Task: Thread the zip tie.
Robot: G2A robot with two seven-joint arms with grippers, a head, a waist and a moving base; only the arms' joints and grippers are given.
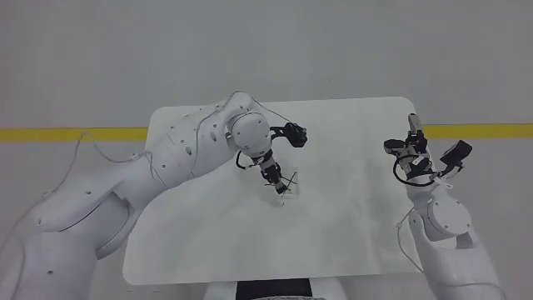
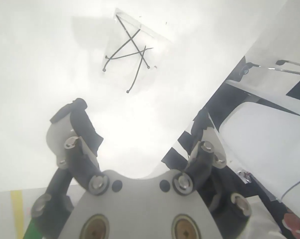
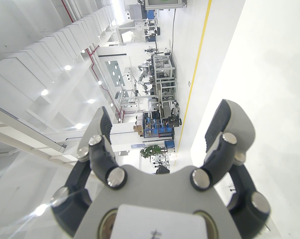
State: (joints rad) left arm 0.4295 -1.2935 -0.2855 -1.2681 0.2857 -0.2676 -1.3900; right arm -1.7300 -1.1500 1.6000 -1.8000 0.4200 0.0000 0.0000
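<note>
A few black zip ties [image 2: 130,50] lie crossed in a loose heap near the middle of the white desk [image 1: 350,233]. The left pincer [image 2: 140,110] hangs just beside them, spread wide and holding nothing. The right pincer [image 3: 162,108] sits at the desk's right edge, also wide and empty.

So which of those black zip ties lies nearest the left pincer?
The curved zip tie, whose head end pokes out of the crossed pile toward the open left pincer. The rest end farther off.
</note>
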